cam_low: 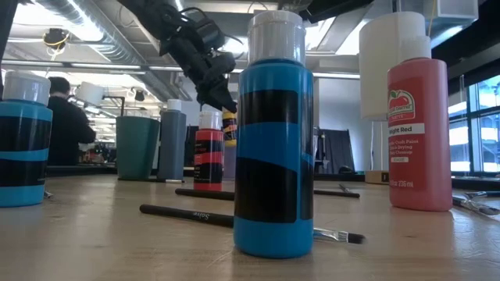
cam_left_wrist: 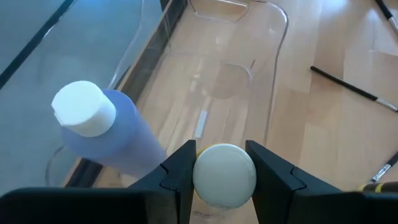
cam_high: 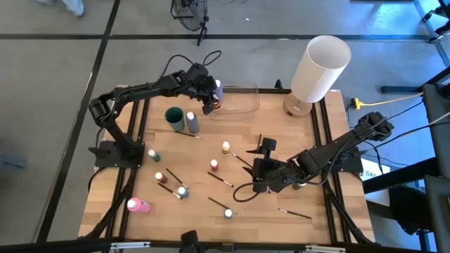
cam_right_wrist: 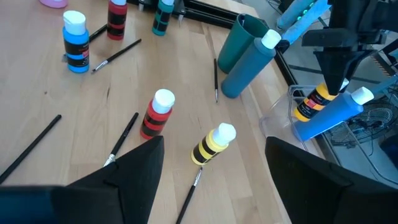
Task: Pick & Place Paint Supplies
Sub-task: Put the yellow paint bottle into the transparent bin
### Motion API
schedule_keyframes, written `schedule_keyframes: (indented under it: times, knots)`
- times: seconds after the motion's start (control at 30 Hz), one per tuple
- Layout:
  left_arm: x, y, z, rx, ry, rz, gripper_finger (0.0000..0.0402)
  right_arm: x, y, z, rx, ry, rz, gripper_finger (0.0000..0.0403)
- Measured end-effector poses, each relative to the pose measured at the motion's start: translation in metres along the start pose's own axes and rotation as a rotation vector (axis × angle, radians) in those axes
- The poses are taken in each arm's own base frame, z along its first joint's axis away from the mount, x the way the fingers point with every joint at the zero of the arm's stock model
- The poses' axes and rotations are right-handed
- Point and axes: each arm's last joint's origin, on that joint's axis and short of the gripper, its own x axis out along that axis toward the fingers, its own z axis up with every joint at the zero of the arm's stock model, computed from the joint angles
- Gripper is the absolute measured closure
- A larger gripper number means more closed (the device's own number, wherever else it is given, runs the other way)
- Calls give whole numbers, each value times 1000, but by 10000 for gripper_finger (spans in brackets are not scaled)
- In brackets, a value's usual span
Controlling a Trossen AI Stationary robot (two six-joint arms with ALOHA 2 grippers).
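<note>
My left gripper (cam_high: 209, 105) reaches over the clear container (cam_high: 242, 105) at the table's far side and is shut on a yellow-orange, black-striped paint bottle (cam_right_wrist: 314, 101). A lilac bottle (cam_left_wrist: 109, 134) stands upright inside the container beside it. My right gripper (cam_high: 260, 167) hangs open over the table's middle right and touches nothing. Below it stand a red bottle (cam_right_wrist: 155, 115) and a yellow one (cam_right_wrist: 211, 146), among thin dark paintbrushes (cam_right_wrist: 121, 140). My left gripper pinches the bottle's pale cap (cam_left_wrist: 224, 177) between its two fingers, one on each side. The fingers slant down from the table's left. The bottle hangs upright below them, inside the container's rim. Whether its base rests on the container's floor cannot be told.
A teal cup (cam_high: 174, 116) and a grey bottle (cam_high: 191, 123) stand left of the container. A large white cylinder (cam_high: 320, 67) stands at the far right. More bottles (cam_high: 181, 191), a pink one (cam_high: 138, 205) and loose brushes (cam_high: 294, 213) are scattered over the near half.
</note>
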Motion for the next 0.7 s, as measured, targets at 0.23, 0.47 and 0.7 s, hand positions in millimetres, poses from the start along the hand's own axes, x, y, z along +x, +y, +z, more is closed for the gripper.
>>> schedule_keyframes:
  times: [0.23,0.47,0.7]
  knots:
    - [2,0,-2,-3,18,-2,287,0,0,0,0,0,0,119]
    - [29,4,-15,-15,104,11,283,0,0,0,0,0,0,119]
    - [52,6,-26,-7,170,14,284,0,0,0,-1,2,-1,119]
